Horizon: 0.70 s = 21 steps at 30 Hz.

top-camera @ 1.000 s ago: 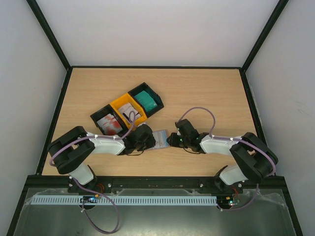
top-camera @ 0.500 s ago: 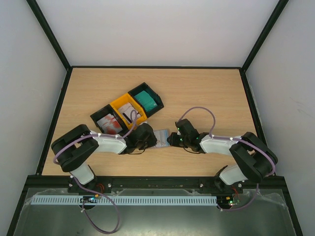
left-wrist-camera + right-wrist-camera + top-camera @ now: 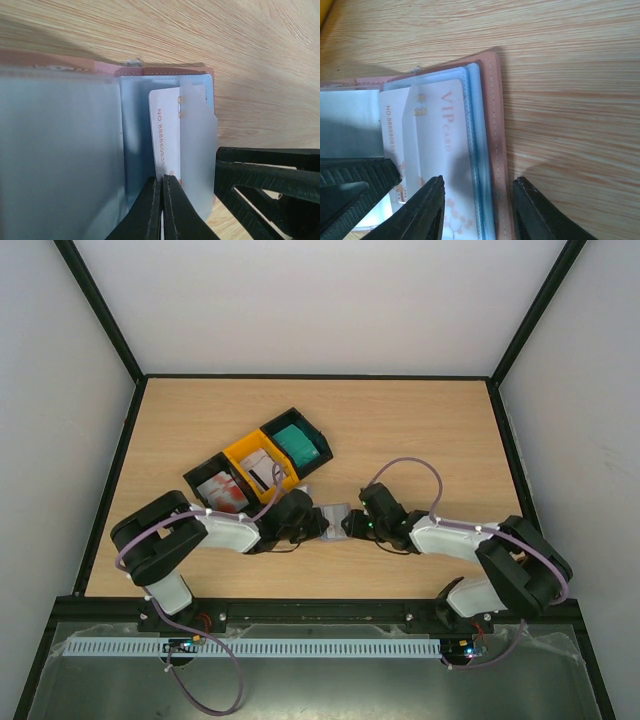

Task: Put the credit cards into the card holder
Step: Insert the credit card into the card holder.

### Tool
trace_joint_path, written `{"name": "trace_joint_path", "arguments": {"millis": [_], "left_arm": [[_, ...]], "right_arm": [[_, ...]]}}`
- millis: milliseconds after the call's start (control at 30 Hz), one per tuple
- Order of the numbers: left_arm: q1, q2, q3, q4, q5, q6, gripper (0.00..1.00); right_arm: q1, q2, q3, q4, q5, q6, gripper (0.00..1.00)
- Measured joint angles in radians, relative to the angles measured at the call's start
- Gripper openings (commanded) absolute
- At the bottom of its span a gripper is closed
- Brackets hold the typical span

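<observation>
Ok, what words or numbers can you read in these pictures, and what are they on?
"VIP CARD": on the pale card in the card holder.
"NO 8888": along the same card's edge; later digits blurred or hidden.
Cards in the trays: too small to read.

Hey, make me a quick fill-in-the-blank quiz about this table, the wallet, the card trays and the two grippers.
1. The pale card inside the card holder is printed with the word ____.
2. The teal cards sit in a ____ tray.
3. The left gripper is ____ on the pale card.
4. The right gripper stands ____, astride the card holder's edge.

Missing words: VIP; black; shut; open.
</observation>
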Motion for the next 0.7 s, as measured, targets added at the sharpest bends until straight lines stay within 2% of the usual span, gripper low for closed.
{"name": "trace_joint_path", "arguments": {"millis": [100, 233, 467, 567, 700], "left_arm": [[-0.004, 0.0, 0.0, 0.013, 0.015, 0.006, 0.02], [-0.004, 0.0, 0.0, 0.016, 0.022, 0.011, 0.04], [-0.004, 0.017, 0.004, 0.006, 0.027, 0.026, 0.27], [-0.007, 0.009, 0.011, -0.001, 0.03, 0.031, 0.33], [-0.008, -0.029, 0.011, -0.043, 0.024, 0.035, 0.34]], "right_arm": [[0.003, -0.031, 0.0, -0.053, 0.04, 0.006, 0.46], [0.003, -0.066, 0.001, -0.117, 0.101, 0.007, 0.48], [0.003, -0.091, 0.01, -0.163, 0.122, -0.002, 0.49], [0.004, -0.091, 0.01, -0.164, 0.117, -0.005, 0.49], [0.004, -0.091, 0.011, -0.166, 0.114, -0.005, 0.48]]}}
